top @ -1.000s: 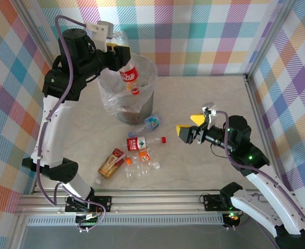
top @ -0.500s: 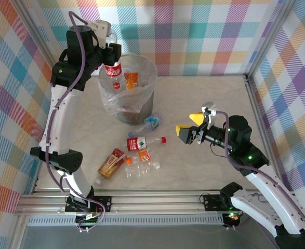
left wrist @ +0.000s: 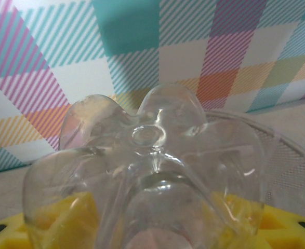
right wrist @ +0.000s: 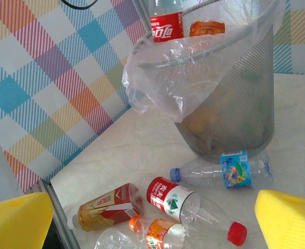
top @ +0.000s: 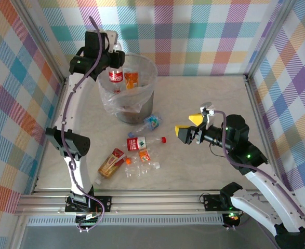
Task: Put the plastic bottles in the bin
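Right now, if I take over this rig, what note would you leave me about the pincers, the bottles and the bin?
Left pincer: shut on a red-labelled cola bottle, held by its base, neck down over the bin.
Right pincer: open, empty, above the table, right of the bottles.
Done: an orange-labelled bottle lies in the bin.
To do: release the held bottle; then five on the table: blue-labelled bottle beside the bin, red-capped bottle, brown bottle, orange-capped bottle, clear bottle.
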{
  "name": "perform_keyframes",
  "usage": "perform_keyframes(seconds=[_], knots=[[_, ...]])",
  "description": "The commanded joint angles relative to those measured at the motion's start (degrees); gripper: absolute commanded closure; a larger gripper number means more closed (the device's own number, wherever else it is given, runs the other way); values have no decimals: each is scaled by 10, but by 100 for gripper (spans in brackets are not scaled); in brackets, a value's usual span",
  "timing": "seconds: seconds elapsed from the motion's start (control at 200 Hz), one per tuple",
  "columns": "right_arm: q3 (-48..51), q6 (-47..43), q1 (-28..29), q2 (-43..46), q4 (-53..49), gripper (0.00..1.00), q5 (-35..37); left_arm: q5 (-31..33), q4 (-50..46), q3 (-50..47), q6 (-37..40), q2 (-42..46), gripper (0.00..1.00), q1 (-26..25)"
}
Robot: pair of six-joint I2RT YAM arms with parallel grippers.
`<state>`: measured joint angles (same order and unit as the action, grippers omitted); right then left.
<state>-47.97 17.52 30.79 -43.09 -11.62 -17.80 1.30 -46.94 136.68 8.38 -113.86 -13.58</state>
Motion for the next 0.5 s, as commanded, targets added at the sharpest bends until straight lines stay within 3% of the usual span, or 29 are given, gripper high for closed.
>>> perform_keyframes(seconds=[0.0,0.495], knots=[[-16,8,3,-1,-5,0,8,-7,-11,17,-9,-18,46,7],[-30,27,2,-12,-45,0,81,-41,-42,-11,-22,-73,41,8]])
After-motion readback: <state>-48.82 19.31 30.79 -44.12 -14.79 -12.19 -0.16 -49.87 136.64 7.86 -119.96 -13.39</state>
